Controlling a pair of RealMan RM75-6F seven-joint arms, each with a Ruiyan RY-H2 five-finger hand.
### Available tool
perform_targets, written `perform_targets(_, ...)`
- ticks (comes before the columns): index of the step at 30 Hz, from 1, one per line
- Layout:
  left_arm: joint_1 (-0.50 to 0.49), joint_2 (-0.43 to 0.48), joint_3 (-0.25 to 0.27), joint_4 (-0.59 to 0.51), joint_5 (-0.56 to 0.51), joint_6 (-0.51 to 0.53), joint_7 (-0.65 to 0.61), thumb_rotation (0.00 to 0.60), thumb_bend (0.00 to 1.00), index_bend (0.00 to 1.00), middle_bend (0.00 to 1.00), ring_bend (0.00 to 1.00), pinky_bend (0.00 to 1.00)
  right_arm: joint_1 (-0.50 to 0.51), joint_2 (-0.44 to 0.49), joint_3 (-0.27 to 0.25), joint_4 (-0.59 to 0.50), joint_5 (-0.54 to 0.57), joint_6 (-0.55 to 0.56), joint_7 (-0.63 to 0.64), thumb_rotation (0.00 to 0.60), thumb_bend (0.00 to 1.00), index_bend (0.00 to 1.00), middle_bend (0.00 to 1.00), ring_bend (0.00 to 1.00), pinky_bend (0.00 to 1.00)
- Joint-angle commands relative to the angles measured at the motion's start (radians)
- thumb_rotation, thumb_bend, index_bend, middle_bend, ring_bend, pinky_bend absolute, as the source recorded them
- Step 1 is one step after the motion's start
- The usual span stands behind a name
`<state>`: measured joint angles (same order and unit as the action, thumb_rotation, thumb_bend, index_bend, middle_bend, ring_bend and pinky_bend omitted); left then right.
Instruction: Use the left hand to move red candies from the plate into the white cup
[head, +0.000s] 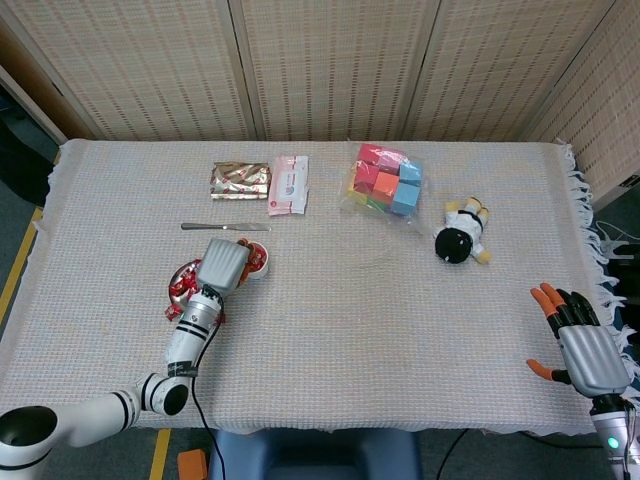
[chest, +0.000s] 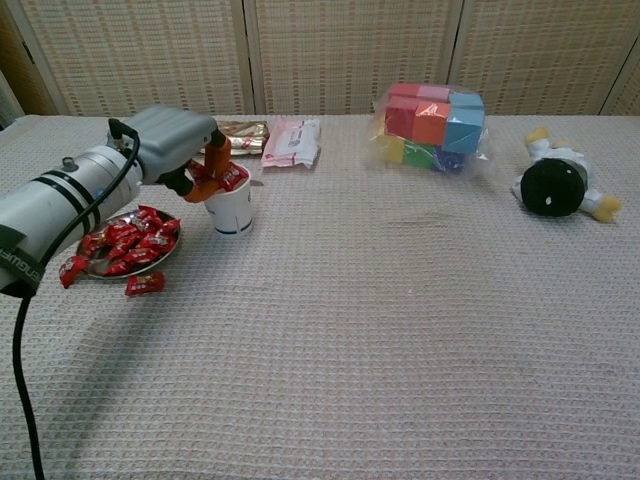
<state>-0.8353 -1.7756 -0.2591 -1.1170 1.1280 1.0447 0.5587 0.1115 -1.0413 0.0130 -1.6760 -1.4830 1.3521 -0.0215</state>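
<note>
left robot hand (chest: 185, 150) tilts down, pinching red candy (chest: 228, 177) at white cup (chest: 230, 208) rim.

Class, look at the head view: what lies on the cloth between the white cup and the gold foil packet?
A thin metal tool lies between the white cup and the gold foil packet.

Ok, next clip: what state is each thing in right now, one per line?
Left hand: holds a red candy at the white cup's mouth.
White cup: upright.
Plate: piled with candies, two beside it on the cloth.
Right hand: open, holding nothing.
Bag of blocks: sealed.
Doll: lying down.
</note>
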Motion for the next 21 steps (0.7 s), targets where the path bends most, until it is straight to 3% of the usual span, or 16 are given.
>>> perform_targets(1, -0.003, -0.003, 0.002, 0.002, 0.006, 0.007, 0.005, 0.6, 0.7, 0.68, 0.73, 0.71, 1.0, 0.0, 0.0, 0.001, 0.0, 0.001, 0.001, 0.0, 0.6, 0.05, 0.0, 0.0, 0.0, 0.0)
perform_targets(21, -0.016, -0.012, 0.009, 0.0, 0.001, 0.018, 0.07, 0.6, 0.66, 0.52, 0.7, 0.71, 1.0, -0.005, 0.007, -0.001, -0.003, -0.001, 0.007, 0.007, 0.6, 0.05, 0.0, 0.0, 0.0, 0.0)
